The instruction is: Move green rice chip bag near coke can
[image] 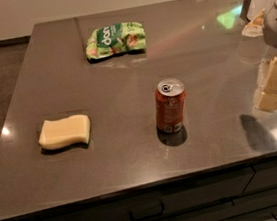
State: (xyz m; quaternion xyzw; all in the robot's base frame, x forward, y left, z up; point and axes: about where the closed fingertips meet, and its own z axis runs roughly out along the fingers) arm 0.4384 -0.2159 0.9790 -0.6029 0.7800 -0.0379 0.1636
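The green rice chip bag [115,39] lies flat at the far middle of the dark counter, crinkled, with white lettering. The coke can [170,106] stands upright near the counter's middle front, silver top and pull tab up. The bag is well behind the can and a little to its left, far apart from it. My gripper [275,85] hangs at the right edge of the view above the counter's right side, to the right of the can and far from the bag. It holds nothing that I can see.
A pale yellow sponge [64,132] lies at the front left of the counter [100,87]. White arm parts [272,0] fill the top right corner. Drawers with handles [146,211] run below the counter's front edge. Floor shows at the left.
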